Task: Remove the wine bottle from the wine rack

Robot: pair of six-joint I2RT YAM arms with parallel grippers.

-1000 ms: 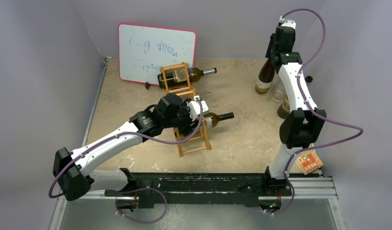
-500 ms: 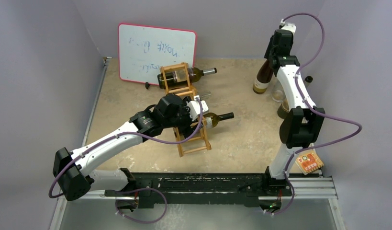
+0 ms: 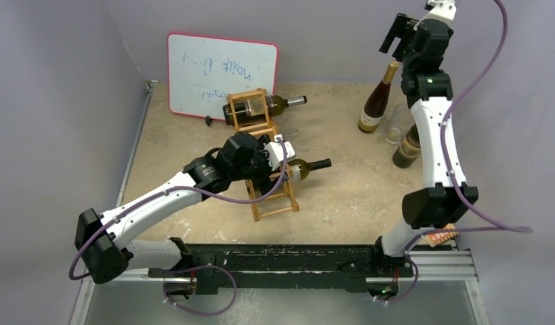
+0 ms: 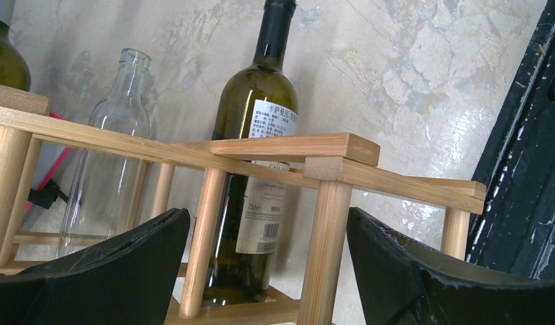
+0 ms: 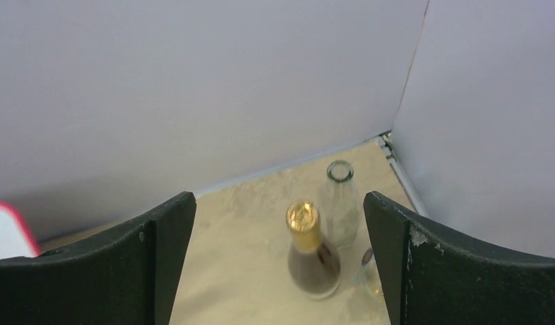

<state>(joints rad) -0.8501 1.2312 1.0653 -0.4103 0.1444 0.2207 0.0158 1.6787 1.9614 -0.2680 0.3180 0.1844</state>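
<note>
The tan wooden wine rack (image 3: 269,196) lies across the middle of the table. A green wine bottle (image 3: 307,166) rests in its middle section, and another wine bottle (image 3: 278,105) lies in its far end. My left gripper (image 3: 273,153) hovers over the middle section. In the left wrist view it (image 4: 268,230) is open, its fingers either side of a rack post (image 4: 326,244), with the green wine bottle (image 4: 253,156) behind and untouched. My right gripper (image 3: 401,34) is raised high at the back right. It (image 5: 280,203) is open and empty above a gold-capped bottle (image 5: 312,256).
A red-edged whiteboard (image 3: 221,74) leans on the back wall. The gold-capped bottle (image 3: 377,101), a clear glass bottle (image 3: 396,126) and a dark bottle (image 3: 407,149) stand at the back right. A clear bottle (image 4: 112,156) lies in the rack. A black rail (image 3: 295,261) runs along the near edge.
My right gripper has opened, let go of the gold-capped bottle and risen above it. My left gripper has opened wider without moving from its place.
</note>
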